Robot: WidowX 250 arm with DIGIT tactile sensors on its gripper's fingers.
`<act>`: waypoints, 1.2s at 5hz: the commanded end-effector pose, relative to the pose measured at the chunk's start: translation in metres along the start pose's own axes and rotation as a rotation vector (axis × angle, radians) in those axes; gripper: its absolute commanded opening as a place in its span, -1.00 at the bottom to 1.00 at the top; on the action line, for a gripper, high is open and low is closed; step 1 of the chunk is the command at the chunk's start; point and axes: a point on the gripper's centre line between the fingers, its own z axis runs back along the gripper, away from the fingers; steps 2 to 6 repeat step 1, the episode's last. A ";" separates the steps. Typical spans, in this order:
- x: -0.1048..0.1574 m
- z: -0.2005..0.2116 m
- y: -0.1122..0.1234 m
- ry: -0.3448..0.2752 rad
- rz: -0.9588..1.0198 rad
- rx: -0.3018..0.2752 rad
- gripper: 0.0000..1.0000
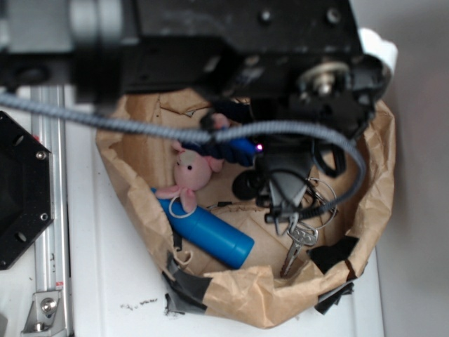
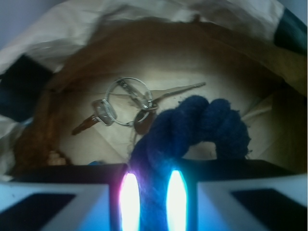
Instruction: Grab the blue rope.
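Paper bag [image 1: 126, 182] sitting on white table, rim rolled down. Left inside bag: pink plush bunny [image 1: 189, 172] lying over blue plastic bottle toy [image 1: 210, 235]. Centre, far side: blue rope [image 2: 192, 127] arching up between jaws of gripper [image 2: 153, 192]; wrist view showing fingers closing narrow on rope's near end, seemingly gripping it. Right: key ring with keys [image 1: 298, 235] lying near, apart from rope. Judgement: keeping squeeze firm and lifting straight up, avoiding snagging keys or bag wall.
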 end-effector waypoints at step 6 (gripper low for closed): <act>-0.012 0.027 0.012 -0.073 0.009 0.072 -1.00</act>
